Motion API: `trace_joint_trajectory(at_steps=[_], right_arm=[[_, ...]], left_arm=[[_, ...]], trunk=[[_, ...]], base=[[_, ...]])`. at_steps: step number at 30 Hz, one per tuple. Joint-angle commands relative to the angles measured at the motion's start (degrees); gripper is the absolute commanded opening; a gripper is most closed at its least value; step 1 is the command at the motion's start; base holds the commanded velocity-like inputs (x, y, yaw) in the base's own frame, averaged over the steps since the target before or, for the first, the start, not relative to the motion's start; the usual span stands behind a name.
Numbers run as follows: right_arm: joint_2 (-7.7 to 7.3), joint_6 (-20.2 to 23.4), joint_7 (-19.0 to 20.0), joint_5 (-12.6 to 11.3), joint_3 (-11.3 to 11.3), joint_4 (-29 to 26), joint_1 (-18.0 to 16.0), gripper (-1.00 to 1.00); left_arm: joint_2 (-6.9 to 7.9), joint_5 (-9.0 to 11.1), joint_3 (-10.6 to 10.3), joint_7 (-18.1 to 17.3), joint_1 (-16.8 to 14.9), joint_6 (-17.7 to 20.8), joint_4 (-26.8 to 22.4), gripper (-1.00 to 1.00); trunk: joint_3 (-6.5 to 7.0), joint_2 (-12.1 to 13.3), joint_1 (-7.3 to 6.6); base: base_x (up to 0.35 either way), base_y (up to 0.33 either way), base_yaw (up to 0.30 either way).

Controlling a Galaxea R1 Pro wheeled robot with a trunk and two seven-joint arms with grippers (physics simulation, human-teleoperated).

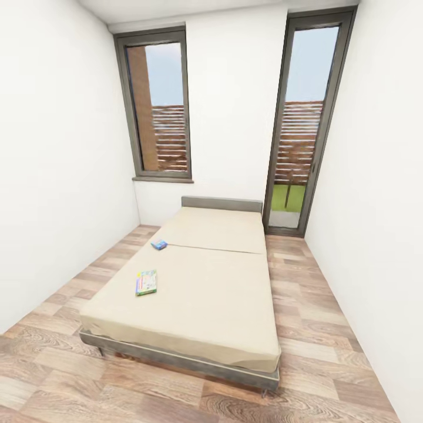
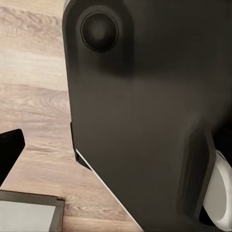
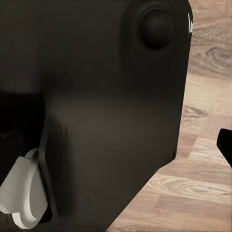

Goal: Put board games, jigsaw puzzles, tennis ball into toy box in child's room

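Bed (image 1: 194, 282), beige-covered, bears two board games, pale green multicoloured box (image 1: 146, 282) and small blue box (image 1: 159, 244) beyond it, both well ahead of the grippers, which hang beside the dark robot body (image 2: 145, 111), grip state indeterminable.

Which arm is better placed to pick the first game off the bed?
Left, probably: both board games, the pale green box and small blue box, lie on the bed's left half in the head view.
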Motion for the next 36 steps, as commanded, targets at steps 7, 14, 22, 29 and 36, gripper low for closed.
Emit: trace_joint_trajectory(at_steps=[7, 14, 22, 29, 36], right_arm=[[-0.21, -0.1, 0.0, 0.2, 0.2, 0.0, 0.0, 1.00], [-0.54, -0.1, 0.0, 0.3, 0.4, 0.0, 0.0, 1.00], [-0.52, -0.1, 0.0, 0.3, 0.3, 0.0, 0.0, 1.00], [-0.17, -0.1, 0.0, 0.2, 0.4, 0.0, 0.0, 1.00], [-0.37, -0.1, 0.0, 0.2, 0.1, 0.0, 0.0, 1.00]], left_arm=[[0.04, 0.0, 0.0, 0.0, 0.0, -0.1, 0.0, 1.00], [0.11, 0.0, 0.3, 0.0, 0.0, -0.2, -0.1, 1.00], [0.22, 0.0, 0.3, 0.0, 0.0, -0.5, -2.1, 1.00], [0.51, 0.0, 0.4, 0.0, -0.1, -0.5, -4.2, 1.00], [1.70, 0.0, 0.5, 0.0, -0.1, -0.4, -7.6, 1.00]], trunk=[[1.23, 2.8, -1.54], [2.49, 5.6, -3.08], [3.92, 8.8, -4.83], [5.18, 11.6, -6.37], [6.44, 14.4, -7.91]], base=[[0.000, 0.000, 0.000], [0.000, 0.000, 0.000], [0.000, 0.000, 0.000], [0.000, 0.000, 0.000], [0.000, 0.000, 0.000]])
